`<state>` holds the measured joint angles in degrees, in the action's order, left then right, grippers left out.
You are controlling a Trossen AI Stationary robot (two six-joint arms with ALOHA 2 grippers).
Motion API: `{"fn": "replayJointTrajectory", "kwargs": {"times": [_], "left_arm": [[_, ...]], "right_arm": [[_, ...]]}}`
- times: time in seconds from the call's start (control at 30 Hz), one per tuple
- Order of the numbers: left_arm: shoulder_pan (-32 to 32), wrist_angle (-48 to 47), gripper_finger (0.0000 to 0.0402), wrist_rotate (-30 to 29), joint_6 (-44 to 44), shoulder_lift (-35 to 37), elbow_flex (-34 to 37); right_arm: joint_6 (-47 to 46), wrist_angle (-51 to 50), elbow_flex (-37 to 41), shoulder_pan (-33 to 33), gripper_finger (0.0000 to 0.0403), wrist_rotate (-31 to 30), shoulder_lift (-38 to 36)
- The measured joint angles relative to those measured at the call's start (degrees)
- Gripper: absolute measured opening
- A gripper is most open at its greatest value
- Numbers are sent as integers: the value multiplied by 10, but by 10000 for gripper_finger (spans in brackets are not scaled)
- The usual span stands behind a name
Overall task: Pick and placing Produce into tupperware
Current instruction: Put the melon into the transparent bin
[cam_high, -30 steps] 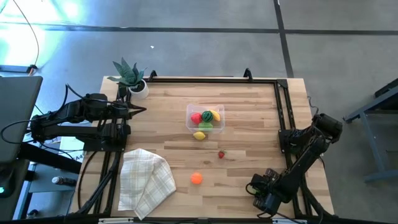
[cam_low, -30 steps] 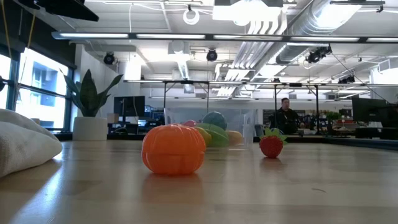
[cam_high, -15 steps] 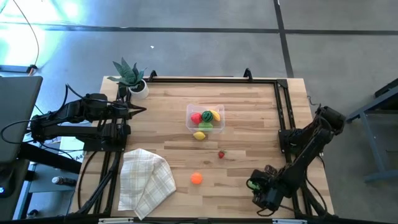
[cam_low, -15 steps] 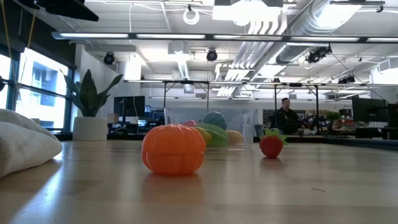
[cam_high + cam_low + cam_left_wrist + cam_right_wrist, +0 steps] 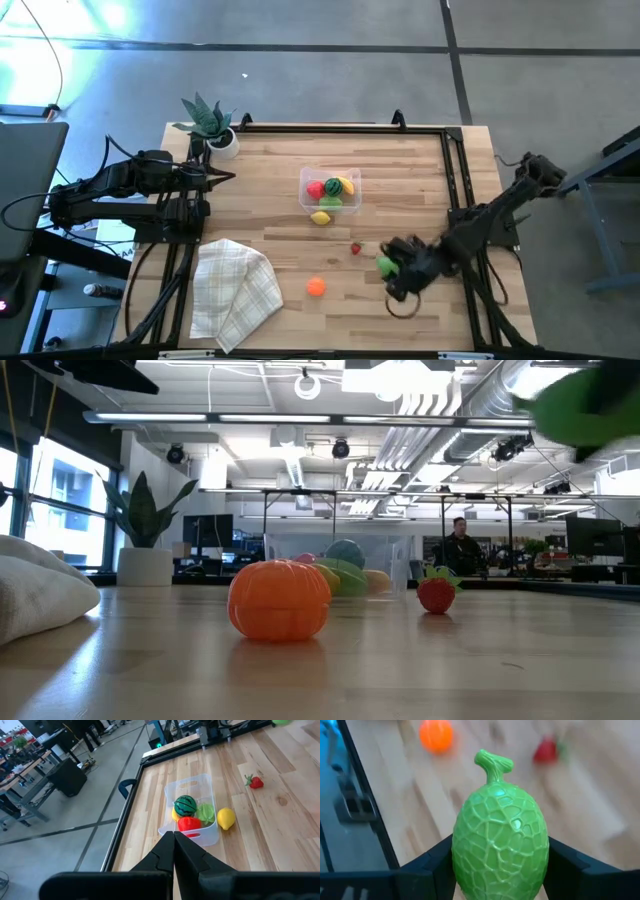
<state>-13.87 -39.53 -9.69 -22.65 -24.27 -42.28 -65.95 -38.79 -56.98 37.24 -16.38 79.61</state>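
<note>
Right tool (image 5: 388,266) clamps a green melon (image 5: 385,264) above the table (image 5: 400,180); left tool (image 5: 228,177), fingers together, waits at its left edge.

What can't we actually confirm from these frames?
- How many pieces sit in the clear rectangular plastic tupperware: too small in the high view, stacked in the left wrist view.
- Whether the yellow toy lemon touches the tupperware wall: too small in the high view.
- The left end effector: waits by the potted plant, fingers shut.
</note>
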Motion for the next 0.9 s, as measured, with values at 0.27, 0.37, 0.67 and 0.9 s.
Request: {"fn": "replayJointTrajectory", "kwargs": {"times": [0.27, 0.37, 0.67, 0.9], "left_arm": [[0, 0, 1, 0, 0, 0, 0], [0, 0, 1, 0, 0, 0, 0], [0, 0, 1, 0, 0, 0, 0], [0, 0, 1, 0, 0, 0, 0]], "right_arm": [[185, -43, -125, -187, 213, -1, 1], [239, -61, -189, -258, 213, 9, 24], [343, -164, -394, -426, 213, 67, 183], [353, -262, -453, -484, 213, 125, 301]]}}
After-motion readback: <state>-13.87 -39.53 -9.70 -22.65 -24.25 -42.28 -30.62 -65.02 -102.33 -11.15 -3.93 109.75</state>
